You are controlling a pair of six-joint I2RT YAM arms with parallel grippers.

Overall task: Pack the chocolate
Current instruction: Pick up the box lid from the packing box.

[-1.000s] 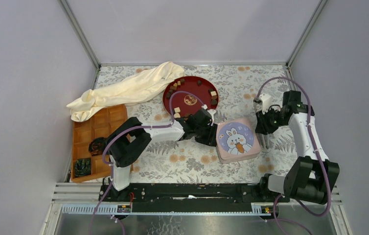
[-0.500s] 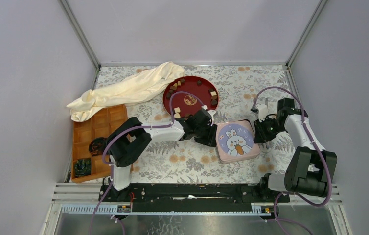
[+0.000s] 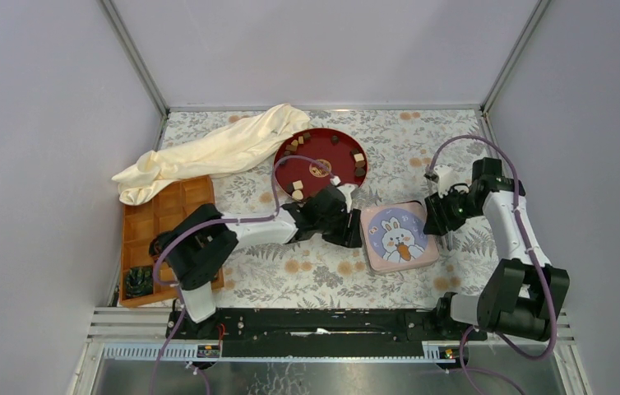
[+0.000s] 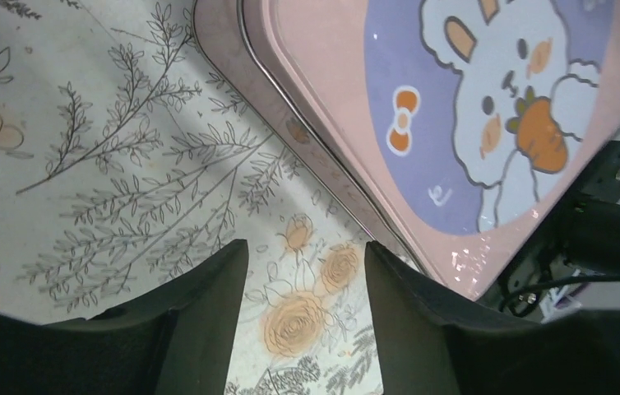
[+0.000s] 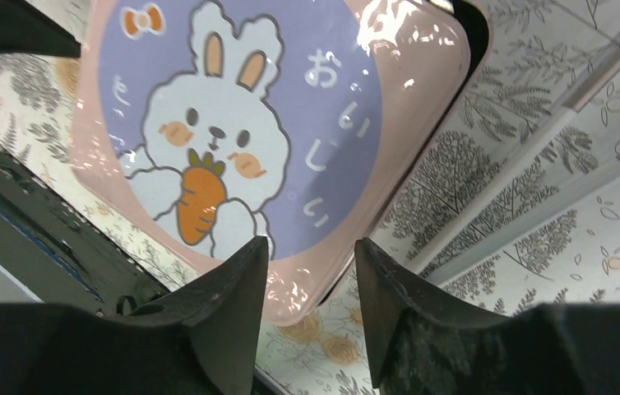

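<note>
The chocolate (image 3: 358, 157) lies as small brown and tan pieces on a round red plate (image 3: 335, 153) at the back middle. A pink square tin with a bunny lid (image 3: 398, 237) sits slightly ajar in front of the plate. My left gripper (image 3: 349, 232) is low at the tin's left edge, open, with only the floral cloth between its fingers (image 4: 208, 304); the tin (image 4: 455, 123) lies just past them. My right gripper (image 3: 441, 220) is at the tin's right edge, open, its tips (image 5: 233, 288) over the corner of the tin (image 5: 274, 123).
A wooden compartment tray (image 3: 171, 210) lies at the left edge, holding dark coiled items (image 3: 136, 280). A cream cloth (image 3: 216, 152) is bunched at the back left. Side walls stand close on both sides.
My right gripper dropped toward the tin's right edge and its jaws spread wider. The left arm's elbow swung left while its gripper stayed at the tin's left side.
</note>
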